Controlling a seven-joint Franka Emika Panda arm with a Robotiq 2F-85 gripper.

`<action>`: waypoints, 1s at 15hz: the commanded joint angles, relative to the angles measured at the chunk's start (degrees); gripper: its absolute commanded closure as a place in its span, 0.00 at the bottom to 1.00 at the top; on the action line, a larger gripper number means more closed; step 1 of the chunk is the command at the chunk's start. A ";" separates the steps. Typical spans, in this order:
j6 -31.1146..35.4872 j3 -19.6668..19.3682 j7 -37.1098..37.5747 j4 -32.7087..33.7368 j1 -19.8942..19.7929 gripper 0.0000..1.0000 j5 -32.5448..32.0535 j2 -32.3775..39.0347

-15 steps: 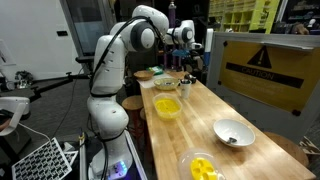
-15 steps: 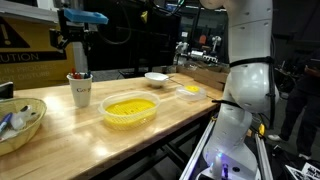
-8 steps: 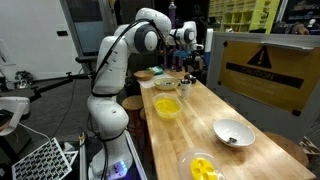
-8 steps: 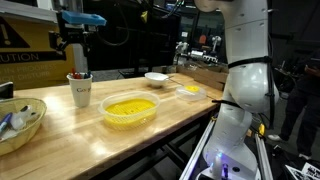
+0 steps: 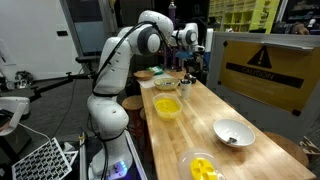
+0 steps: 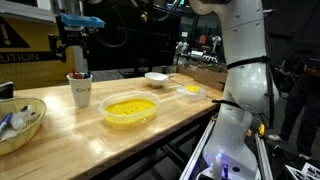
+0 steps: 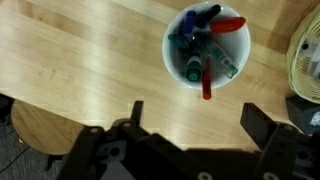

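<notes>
We see the gripper hanging over the far end of the wooden table, pointing straight down, with its jaws spread wide and nothing between them. Below it and off to one side stands the white cup, upright and packed with markers whose tips come lower than the fingers; none of them touches a pad. In the wrist view the gripper shows both fingers well apart over bare wood, and the white cup lies beyond them rather than between them. Its markers, red, blue, green and dark, lean in different directions. At the right edge of that view we catch the rim of a woven basket. In an exterior view the same basket sits near the cup at the table's end with some items inside that are too small to name. A yellow bowl rests just beside the cup on the side towards the robot's base. Further along the table we find a white bowl and a small yellow tub, well apart from the cup. The white arm reaches out from its base beside the table.
</notes>
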 commanded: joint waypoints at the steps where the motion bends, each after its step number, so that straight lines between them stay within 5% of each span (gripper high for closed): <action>1: -2.22 -0.99 -0.90 2.60 1.14 0.00 -0.23 1.27; 15: -3.15 -1.60 -1.08 3.53 1.13 0.00 -0.28 2.96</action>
